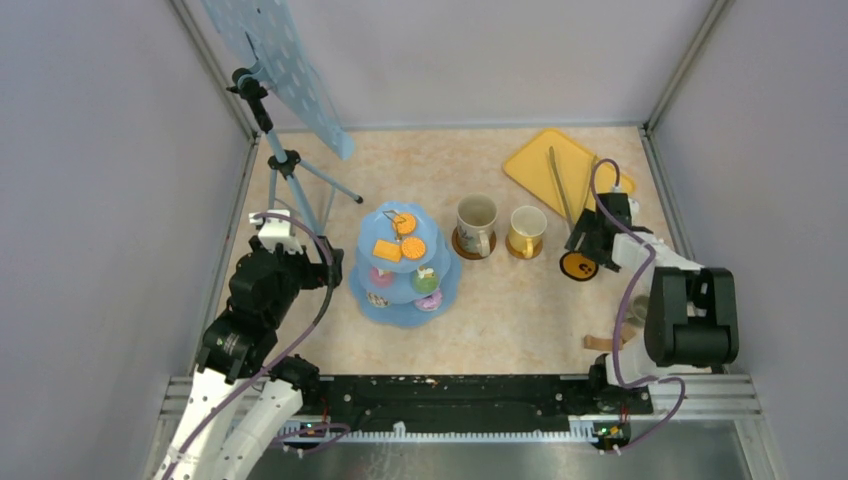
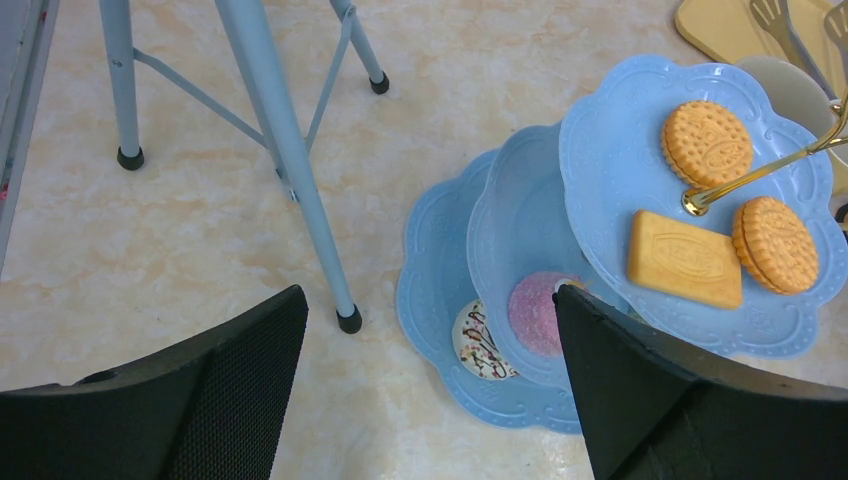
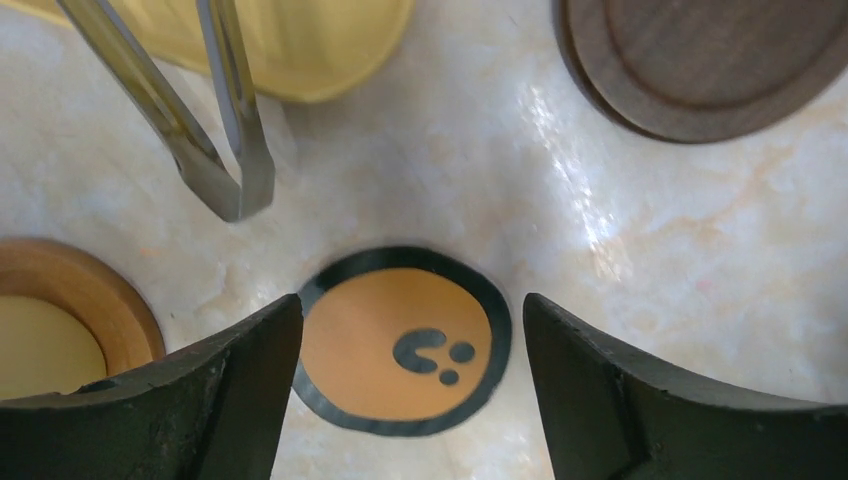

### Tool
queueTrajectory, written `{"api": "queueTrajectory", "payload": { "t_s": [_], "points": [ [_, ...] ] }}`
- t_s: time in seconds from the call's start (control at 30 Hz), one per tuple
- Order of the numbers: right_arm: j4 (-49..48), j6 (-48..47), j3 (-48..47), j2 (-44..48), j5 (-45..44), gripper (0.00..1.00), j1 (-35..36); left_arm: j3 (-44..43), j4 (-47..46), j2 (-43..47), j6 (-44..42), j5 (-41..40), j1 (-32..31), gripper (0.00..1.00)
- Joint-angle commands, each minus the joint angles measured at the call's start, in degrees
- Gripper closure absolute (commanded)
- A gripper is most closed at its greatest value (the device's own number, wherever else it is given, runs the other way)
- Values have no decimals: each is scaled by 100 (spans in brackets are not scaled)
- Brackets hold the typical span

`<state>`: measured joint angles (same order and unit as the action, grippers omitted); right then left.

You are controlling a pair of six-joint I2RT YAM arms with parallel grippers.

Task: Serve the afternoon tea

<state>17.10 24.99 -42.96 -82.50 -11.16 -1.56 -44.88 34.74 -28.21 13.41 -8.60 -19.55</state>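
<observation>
Left gripper is hanging spread and empty beside one three-tier stand, which is carrying three biscuits on top and donuts lower down. Two mugs are sitting on two coasters mid-table. Right gripper is straddling one orange disc, fingers apart, gripping nothing.

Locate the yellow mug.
In the top view the yellow mug stands right of centre, between the beige mug and the right gripper.
</observation>
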Motion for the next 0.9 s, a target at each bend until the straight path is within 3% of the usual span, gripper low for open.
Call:
{"api": "queueTrajectory", "payload": {
  "t_s": [0.0, 0.03, 0.2, 0.6, 0.87],
  "points": [
    [-453, -282, -387, -438, 342, 24, 2, -50, -183, 73, 21, 1, 43, 1],
    [-542, -318, -362, -456, 420, 29, 17, -47, -177, 76, 21, 4, 58, 1],
    [-131, -414, -466, -603, 194, 32, 121, -51, -187, 59, 17, 8, 109, 1],
    [-31, 206, 511, -4, 1074, 37, 1040, -46, -213, -75, -5, 90, 183, 1],
    [288, 1009, 1225, 716, 1800, 37, 1241, -38, -219, -111, -12, 117, 272, 1]
  ]
}}
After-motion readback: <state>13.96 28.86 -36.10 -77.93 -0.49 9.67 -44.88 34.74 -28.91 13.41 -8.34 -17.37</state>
